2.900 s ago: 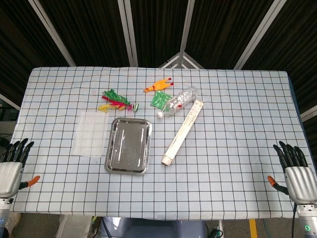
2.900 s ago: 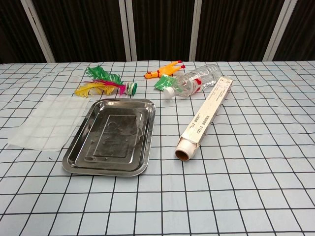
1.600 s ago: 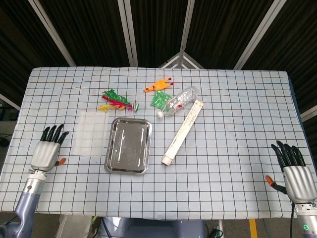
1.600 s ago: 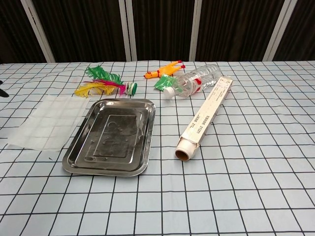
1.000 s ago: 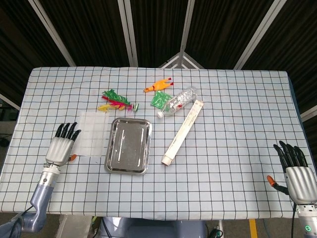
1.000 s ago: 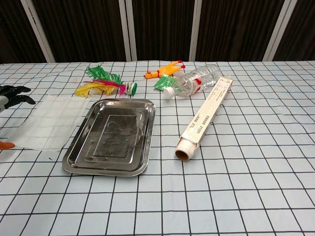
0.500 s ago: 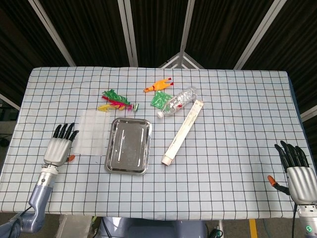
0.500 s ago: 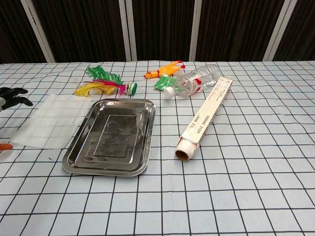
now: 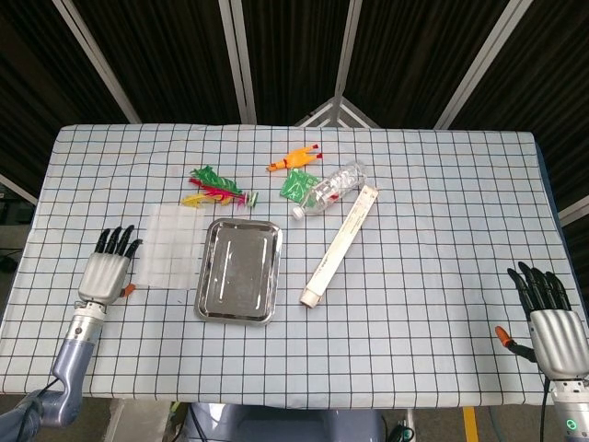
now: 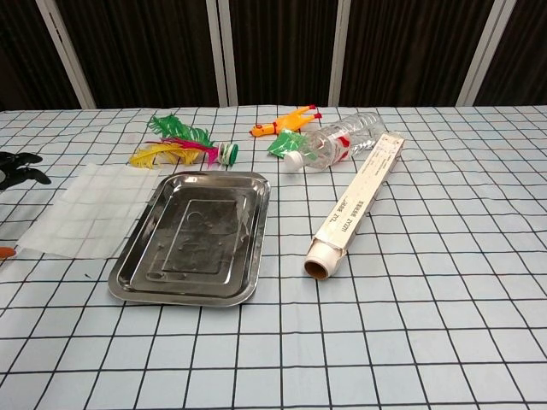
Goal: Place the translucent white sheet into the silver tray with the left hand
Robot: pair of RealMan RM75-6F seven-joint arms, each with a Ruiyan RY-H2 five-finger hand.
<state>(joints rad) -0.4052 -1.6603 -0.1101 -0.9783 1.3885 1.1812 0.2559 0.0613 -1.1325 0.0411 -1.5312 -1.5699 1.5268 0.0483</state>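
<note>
The translucent white sheet (image 9: 168,247) (image 10: 87,210) lies flat on the checked cloth, just left of the silver tray (image 9: 238,270) (image 10: 198,238), which holds nothing. My left hand (image 9: 106,268) is open with its fingers spread, a little left of the sheet and not touching it. In the chest view only its dark fingertips (image 10: 19,167) and orange thumb tip show at the left edge. My right hand (image 9: 548,320) is open near the table's front right corner, far from everything.
Behind the tray lie a bunch of coloured feathers (image 9: 216,186), an orange rubber chicken (image 9: 294,157), a green packet (image 9: 294,185) and a clear plastic bottle (image 9: 331,187). A long wrap box (image 9: 340,244) lies diagonally right of the tray.
My left hand came up from the front left corner toward the sheet, then drew back slightly to the left. The sheet's near edge looks slightly shifted. The right hand barely moved.
</note>
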